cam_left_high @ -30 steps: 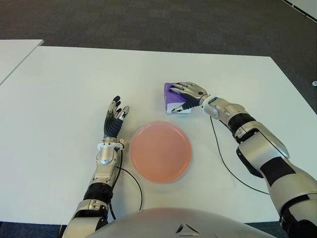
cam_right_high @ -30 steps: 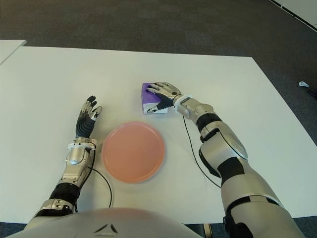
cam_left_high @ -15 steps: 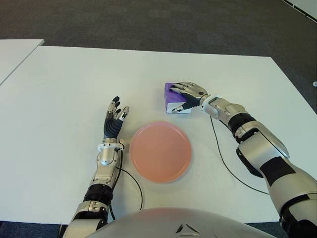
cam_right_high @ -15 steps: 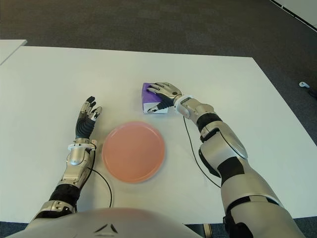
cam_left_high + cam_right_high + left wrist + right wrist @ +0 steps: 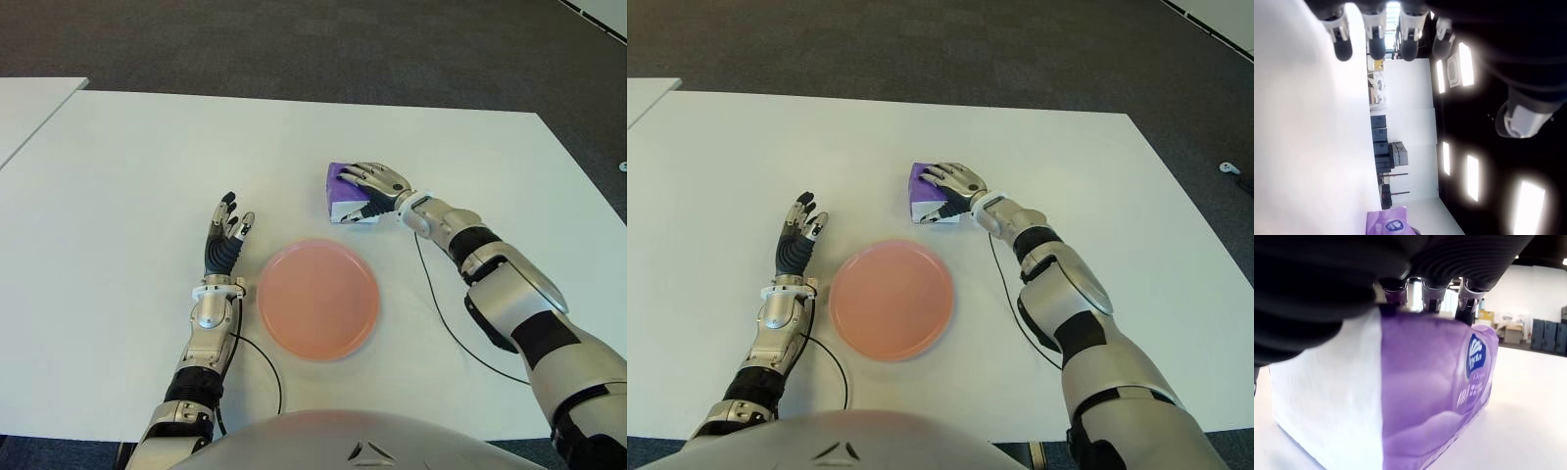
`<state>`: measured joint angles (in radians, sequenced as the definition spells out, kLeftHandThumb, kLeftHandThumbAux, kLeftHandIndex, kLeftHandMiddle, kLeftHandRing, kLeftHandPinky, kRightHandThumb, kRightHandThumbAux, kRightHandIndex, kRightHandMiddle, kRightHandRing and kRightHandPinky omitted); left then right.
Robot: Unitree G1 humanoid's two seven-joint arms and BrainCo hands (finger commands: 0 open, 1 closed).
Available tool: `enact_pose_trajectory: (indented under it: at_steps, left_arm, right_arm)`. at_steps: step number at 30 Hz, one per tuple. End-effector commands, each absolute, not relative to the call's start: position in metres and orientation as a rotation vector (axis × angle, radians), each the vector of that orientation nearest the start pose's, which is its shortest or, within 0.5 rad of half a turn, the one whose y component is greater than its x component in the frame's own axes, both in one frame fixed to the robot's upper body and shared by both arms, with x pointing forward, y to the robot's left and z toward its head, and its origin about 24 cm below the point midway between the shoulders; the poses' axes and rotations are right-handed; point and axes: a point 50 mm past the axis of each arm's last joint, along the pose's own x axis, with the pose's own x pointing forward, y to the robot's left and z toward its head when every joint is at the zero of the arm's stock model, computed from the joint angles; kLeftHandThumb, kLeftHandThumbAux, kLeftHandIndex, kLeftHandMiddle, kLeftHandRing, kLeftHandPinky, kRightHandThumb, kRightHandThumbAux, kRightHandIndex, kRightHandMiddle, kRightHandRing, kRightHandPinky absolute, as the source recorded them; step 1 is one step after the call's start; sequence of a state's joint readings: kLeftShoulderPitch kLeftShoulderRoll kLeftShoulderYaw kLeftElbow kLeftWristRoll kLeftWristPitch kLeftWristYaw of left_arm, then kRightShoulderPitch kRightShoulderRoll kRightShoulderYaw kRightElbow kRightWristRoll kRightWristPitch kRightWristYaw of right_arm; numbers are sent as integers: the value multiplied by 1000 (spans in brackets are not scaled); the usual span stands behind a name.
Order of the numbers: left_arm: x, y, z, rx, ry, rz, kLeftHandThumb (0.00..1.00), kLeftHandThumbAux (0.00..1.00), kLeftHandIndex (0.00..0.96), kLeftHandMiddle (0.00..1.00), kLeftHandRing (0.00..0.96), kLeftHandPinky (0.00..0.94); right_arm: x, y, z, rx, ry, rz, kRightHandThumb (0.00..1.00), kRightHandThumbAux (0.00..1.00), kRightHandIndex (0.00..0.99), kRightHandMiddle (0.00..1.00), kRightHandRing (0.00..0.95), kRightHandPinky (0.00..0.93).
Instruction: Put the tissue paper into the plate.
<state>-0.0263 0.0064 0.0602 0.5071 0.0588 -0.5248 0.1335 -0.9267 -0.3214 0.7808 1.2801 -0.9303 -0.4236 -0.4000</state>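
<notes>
The right hand (image 5: 374,188) is open over the purple tissue pack (image 5: 342,199) on the white table (image 5: 118,176), apparently still resting there beyond the pink plate (image 5: 317,299), ready for lifting, while the open left hand (image 5: 224,240) shows left of the plate.

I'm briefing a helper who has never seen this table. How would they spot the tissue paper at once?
Start at the white table and find the round pink plate near its front edge. Just beyond the plate, on its right side, the right hand is open over the tissue paper, while the left hand shows open to the plate's left. It is a soft purple and white pack, the only purple thing there.
</notes>
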Motion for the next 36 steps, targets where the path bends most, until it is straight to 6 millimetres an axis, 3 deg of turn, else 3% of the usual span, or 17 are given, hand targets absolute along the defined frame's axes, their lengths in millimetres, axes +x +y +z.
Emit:
enact_pose_trajectory:
  at_steps: [1,8,36]
  left_arm:
    - [221,167,-39,62,83,178,0,442,0,0,0,0]
    - [220,168,-38,73,80,177,0,441,0,0,0,0]
    - [218,171,-40,79,75,170,0,440,0,0,0,0]
  right_arm:
    - [330,-134,-15,-1766,-233,703,438,316,0,7,0,0]
    - [317,-138,-32,-1825,-227,708,515,317,0,42,12,0]
    - [314,-136,-35,-1685,-110,706,526,356,0,65,43,9]
